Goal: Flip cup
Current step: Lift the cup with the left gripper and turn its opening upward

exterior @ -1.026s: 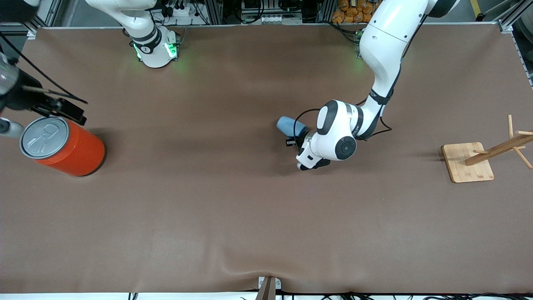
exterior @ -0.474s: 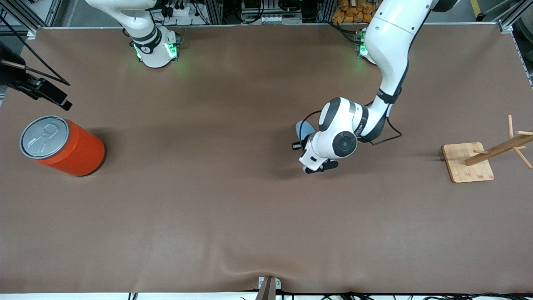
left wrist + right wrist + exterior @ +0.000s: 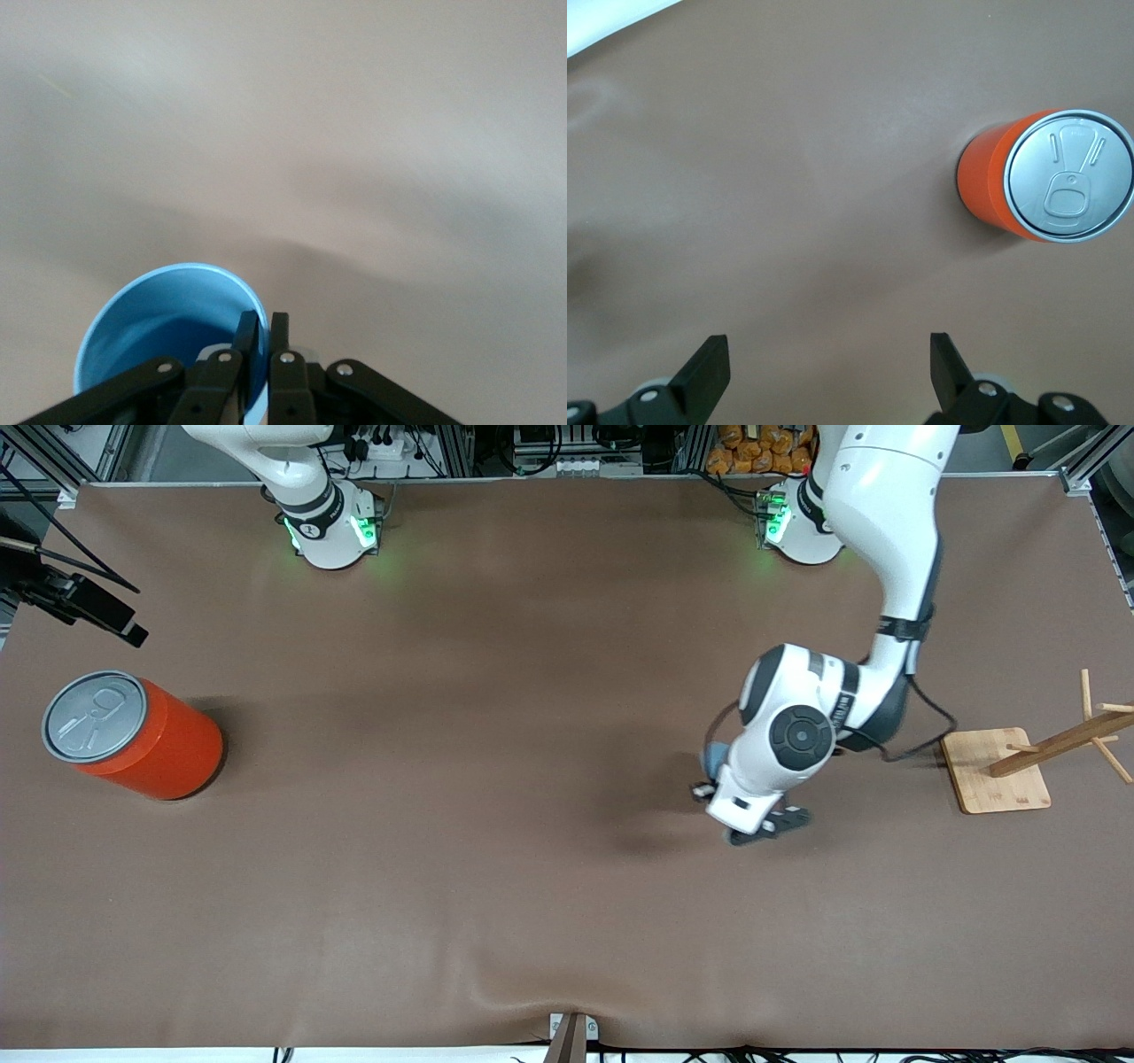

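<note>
Now the left gripper (image 3: 262, 341) pinches the rim of the cup (image 3: 168, 332) with its fingers tight together on the thin wall, one inside and one outside, and it hangs over the brown table (image 3: 496, 886) near the wooden rack (image 3: 997, 769). It looks light, thin, smooth and a bit slippery, so the rim seems a good place to hold it, gently. Farther away, the right gripper (image 3: 828, 363) waits with its fingers wide apart above the table by the orange can (image 3: 133, 735).
</note>
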`<state>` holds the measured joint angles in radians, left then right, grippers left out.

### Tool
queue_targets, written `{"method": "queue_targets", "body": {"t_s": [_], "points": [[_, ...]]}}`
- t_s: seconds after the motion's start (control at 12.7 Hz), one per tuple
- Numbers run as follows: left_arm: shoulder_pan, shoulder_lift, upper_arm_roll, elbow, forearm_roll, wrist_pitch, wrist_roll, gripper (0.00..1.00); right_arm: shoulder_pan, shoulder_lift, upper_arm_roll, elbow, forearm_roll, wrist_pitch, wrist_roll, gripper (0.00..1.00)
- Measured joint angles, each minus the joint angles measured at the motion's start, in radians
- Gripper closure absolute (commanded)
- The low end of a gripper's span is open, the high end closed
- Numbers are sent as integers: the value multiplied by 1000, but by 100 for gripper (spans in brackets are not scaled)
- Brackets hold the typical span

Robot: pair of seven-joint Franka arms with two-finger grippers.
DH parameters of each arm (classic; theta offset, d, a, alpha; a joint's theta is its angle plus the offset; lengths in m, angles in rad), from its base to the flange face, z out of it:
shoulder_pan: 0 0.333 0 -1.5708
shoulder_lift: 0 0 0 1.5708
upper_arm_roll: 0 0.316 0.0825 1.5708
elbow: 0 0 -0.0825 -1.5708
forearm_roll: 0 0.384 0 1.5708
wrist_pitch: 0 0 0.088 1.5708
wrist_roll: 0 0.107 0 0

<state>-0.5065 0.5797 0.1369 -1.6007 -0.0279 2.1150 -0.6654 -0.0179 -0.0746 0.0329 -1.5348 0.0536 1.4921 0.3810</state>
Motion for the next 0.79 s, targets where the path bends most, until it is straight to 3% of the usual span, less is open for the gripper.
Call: {"method": "queue_targets", "body": {"t_s": [0.16, 0.55, 0.79], "points": [[6, 1, 40, 2, 129, 22, -73, 100, 0, 6, 1, 16, -7, -5, -1, 0], [7, 61, 150, 1, 257, 287, -335, 100, 1, 11, 3, 33, 8, -78, -1, 0], [8, 116, 163, 1, 474, 344, -591, 100, 1, 23, 4, 44, 8, -79, -1, 0]]}}
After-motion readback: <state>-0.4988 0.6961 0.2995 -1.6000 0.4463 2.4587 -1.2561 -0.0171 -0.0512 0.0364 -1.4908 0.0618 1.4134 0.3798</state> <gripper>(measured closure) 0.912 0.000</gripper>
